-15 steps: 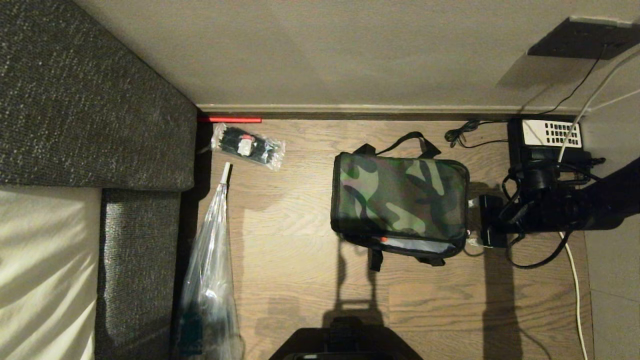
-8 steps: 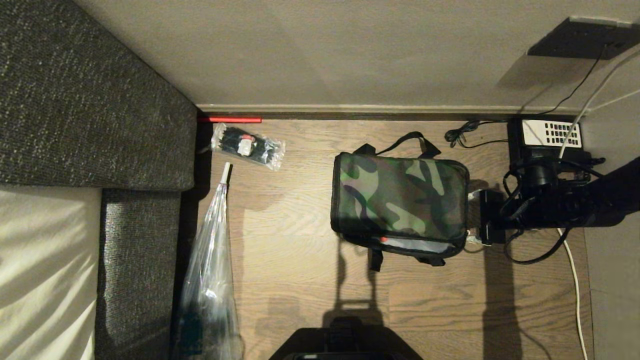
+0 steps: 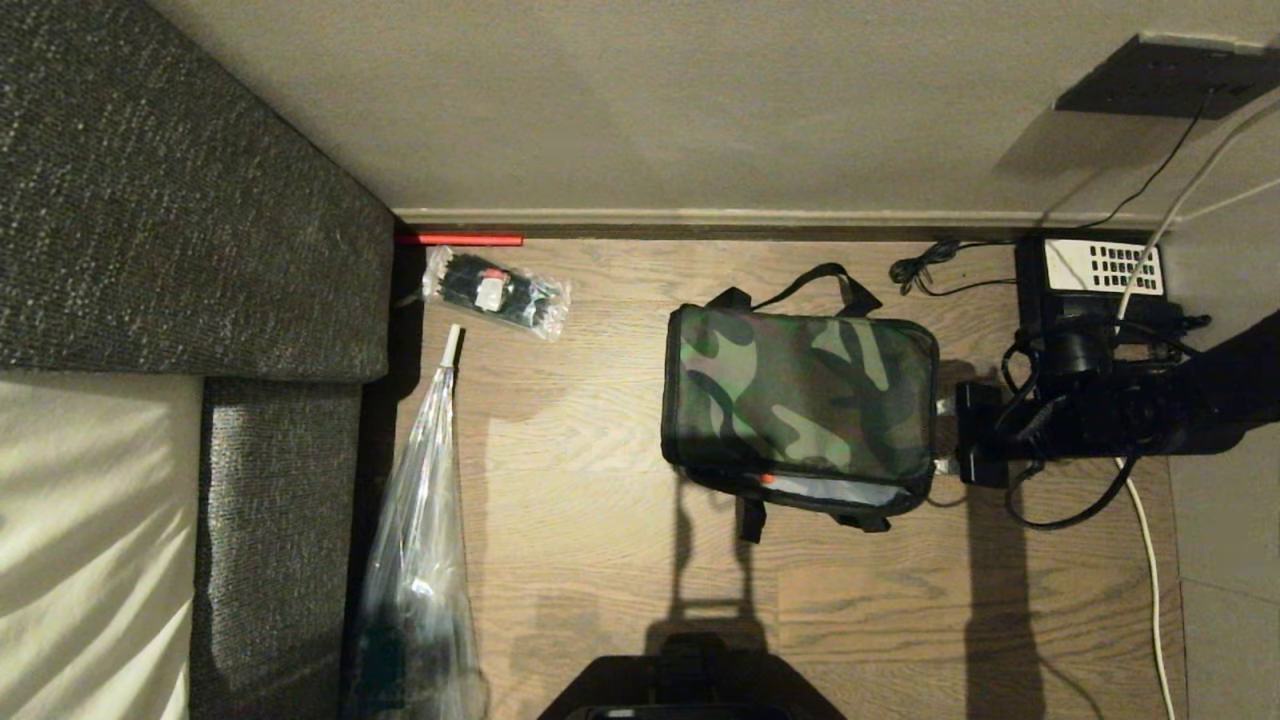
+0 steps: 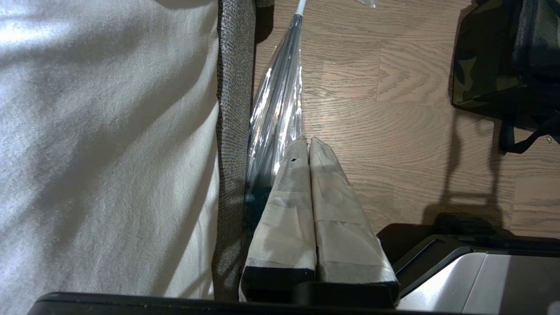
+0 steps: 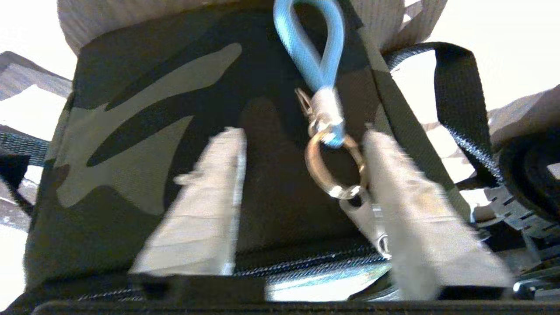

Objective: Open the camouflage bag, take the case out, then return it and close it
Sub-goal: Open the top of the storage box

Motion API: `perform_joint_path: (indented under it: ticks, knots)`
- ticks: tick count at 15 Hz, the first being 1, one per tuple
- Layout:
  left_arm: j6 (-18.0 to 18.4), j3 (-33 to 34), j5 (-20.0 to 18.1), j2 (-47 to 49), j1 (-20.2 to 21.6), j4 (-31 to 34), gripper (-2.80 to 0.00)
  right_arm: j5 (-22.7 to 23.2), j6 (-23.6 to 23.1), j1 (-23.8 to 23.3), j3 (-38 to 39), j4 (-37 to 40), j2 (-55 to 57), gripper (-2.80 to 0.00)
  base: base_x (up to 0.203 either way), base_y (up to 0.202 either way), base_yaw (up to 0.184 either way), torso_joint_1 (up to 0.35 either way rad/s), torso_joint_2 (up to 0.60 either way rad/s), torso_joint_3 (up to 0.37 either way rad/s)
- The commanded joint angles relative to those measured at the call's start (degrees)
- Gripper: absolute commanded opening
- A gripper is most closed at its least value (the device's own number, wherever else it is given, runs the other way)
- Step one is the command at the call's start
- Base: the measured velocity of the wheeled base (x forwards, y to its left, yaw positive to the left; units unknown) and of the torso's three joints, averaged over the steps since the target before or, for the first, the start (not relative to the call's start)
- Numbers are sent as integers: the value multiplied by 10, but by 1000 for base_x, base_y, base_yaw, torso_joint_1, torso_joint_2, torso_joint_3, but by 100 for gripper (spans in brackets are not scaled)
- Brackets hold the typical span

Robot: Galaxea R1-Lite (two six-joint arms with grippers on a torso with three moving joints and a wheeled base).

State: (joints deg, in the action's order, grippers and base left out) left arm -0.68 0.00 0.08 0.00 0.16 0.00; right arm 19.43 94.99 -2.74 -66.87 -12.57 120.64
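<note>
Nearest, robot base: dark edge (image 3: 690,690) at the bottom of the head view, its shadow cast forward on the floor (image 3: 600,480).
Left end effector: (image 4: 309,144) parked high beside the sofa (image 3: 180,200), taped fingers (image 4: 284,205) pressed together, tips over a clear plastic sleeve (image 3: 420,520) that lies along the sofa's edge.
Open floor: a wide bare strip of wood runs between the sleeve and the bag; more bare boards lie between the bag and the base.
Bag: (image 3: 800,400) sits on the floor, right of centre, camouflage lid down; along the near edge a gap shows pale lining and a spot of red. Straps (image 3: 810,285) trail from the far side toward the wall.
Right end effector: (image 3: 945,435) at the bag's right edge, reaching in from the right, pointing down. In the right wrist view its fingers (image 5: 205,210) stand apart on either side of the zipper pull (image 5: 332,170), a metal ring with a blue loop; nothing is clamped.
Case: not visible.
Beyond the arm: telephone (image 3: 1095,275) and cables against the skirting.
Far left: small plastic packet (image 3: 495,290) and a red stick (image 3: 460,239) at the wall edge.
</note>
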Motion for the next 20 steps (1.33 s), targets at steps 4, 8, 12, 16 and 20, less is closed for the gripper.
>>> perform_joint_path:
  ticks: [4, 8, 12, 16, 20]
  knots:
    - [0, 0, 0, 0, 0, 0, -280, 1, 1, 0, -3, -1, 2, -280, 0, 0, 0, 0, 0, 0]
    - [0, 0, 0, 0, 0, 0, -280, -2, -1, 0, 2, -15, -8, -280, 0, 0, 0, 0, 0, 0]
    - [0, 0, 0, 0, 0, 0, -280, -3, -33, -1, 12, -14, -42, -280, 0, 0, 0, 0, 0, 0]
    - [0, 0, 0, 0, 0, 0, -280, -1, -66, -1, 44, -11, -83, -280, 0, 0, 0, 0, 0, 0]
    - [0, 0, 0, 0, 0, 0, -280, 1, -135, -2, 76, -7, -106, -280, 0, 0, 0, 0, 0, 0]
